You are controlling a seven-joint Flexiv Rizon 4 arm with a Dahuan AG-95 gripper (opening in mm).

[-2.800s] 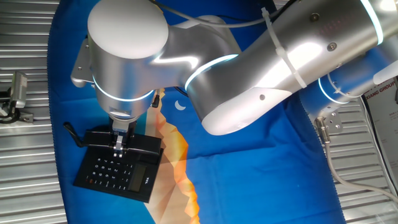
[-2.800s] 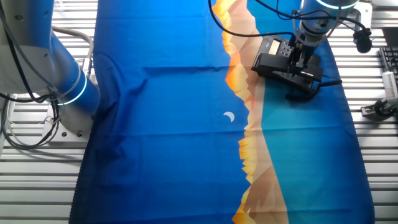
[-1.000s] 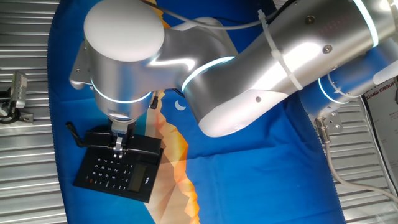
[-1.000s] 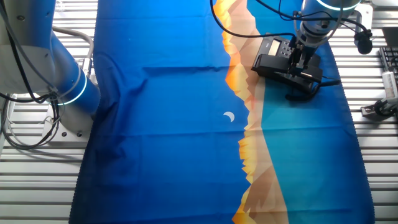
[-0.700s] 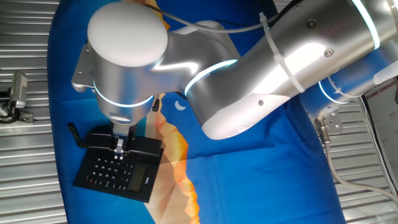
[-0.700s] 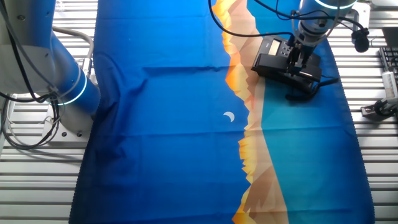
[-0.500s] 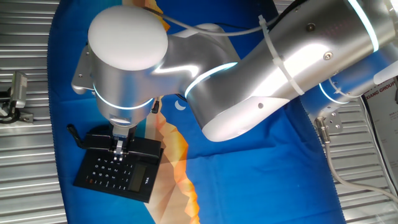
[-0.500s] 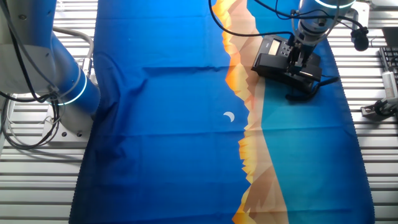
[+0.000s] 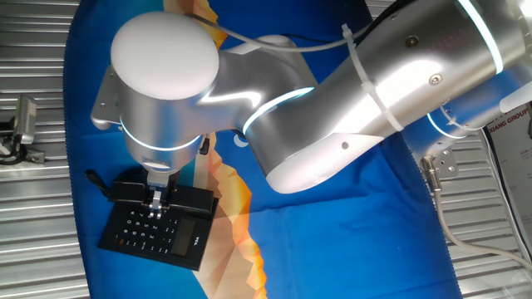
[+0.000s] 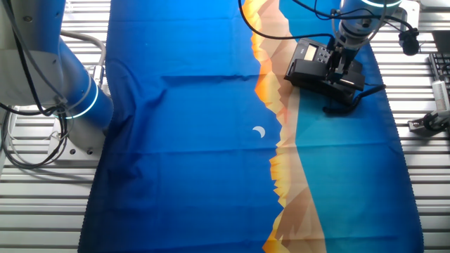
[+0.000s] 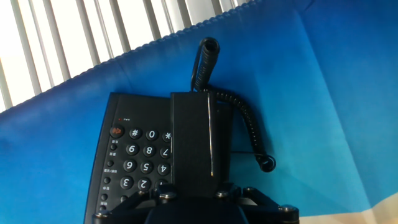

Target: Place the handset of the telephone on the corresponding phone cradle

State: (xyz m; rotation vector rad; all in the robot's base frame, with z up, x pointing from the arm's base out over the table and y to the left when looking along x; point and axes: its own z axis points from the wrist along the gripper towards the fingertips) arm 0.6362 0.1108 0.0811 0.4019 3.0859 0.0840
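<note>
The black telephone base lies on the blue cloth, with pale-marked keys; it also shows in the other fixed view. The long black handset lies along the base's side, over the phone cradle, which it hides. It covers the edge of the nearest key column. Its coiled cord curls off onto the cloth. My gripper stands straight above the handset, jaws at its two long sides, shut on it. I cannot tell whether the handset rests in the cradle or hangs just above it.
A blue cloth with an orange mountain print covers the slatted metal table. A metal fixture sits off the cloth on one side. A clamp and a keyboard edge lie beyond the cloth. The arm's base stands at the other side.
Almost nothing: the arm's wrist shifts slightly above the phone while the gripper stays on the handset at the base's side.
</note>
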